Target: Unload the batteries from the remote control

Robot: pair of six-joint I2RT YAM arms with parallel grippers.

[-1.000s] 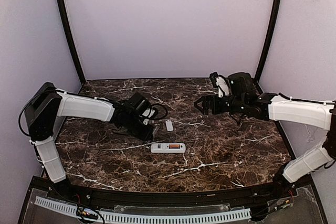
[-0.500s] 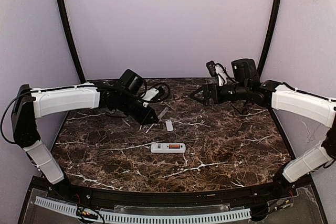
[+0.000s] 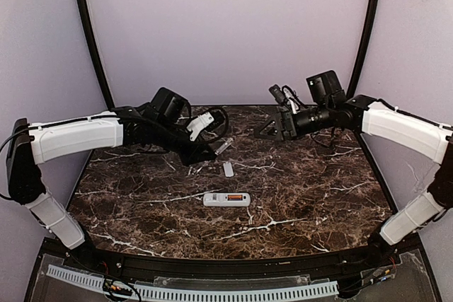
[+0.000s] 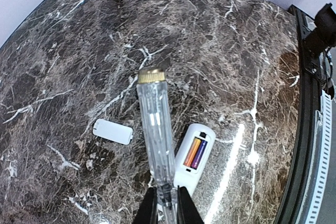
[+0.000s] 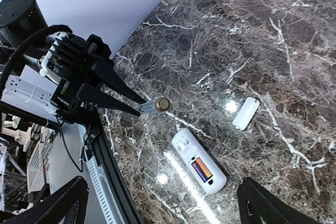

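White remote (image 3: pixel 226 199) lies flat on the marble table (image 3: pixel 318 196), near the middle, with its long axis running left to right in the top view. Its bay faces up and is uncovered; two batteries (image 4: pixel 195 153) sit in it side by side, one orange and one dark, both lengthwise along the remote. The cover (image 3: pixel 228 169) lies apart from it, just beyond it toward the far wall.

Left gripper (image 4: pixel 165 209) is clamped tight on the thin end of a clear tool (image 4: pixel 153 124), whose brass-capped end points away from the fingers. It hangs above the table beyond the cover, so the remote lies back toward the arm bases and slightly to its right. In the left wrist view the tool and the remote slant apart, with the bay just to the right of the shaft.

Right gripper (image 3: pixel 269 130) has its jaws spread wide and holds nothing; it hovers over the far right of the table, well apart from the remote.

The left arm is the nearer one and carries the tool, but the prying likely falls to the right arm, which is about to take the tool over. It would have to bring the tool down and back toward the near edge to reach the bay, with the free end at a battery's end.
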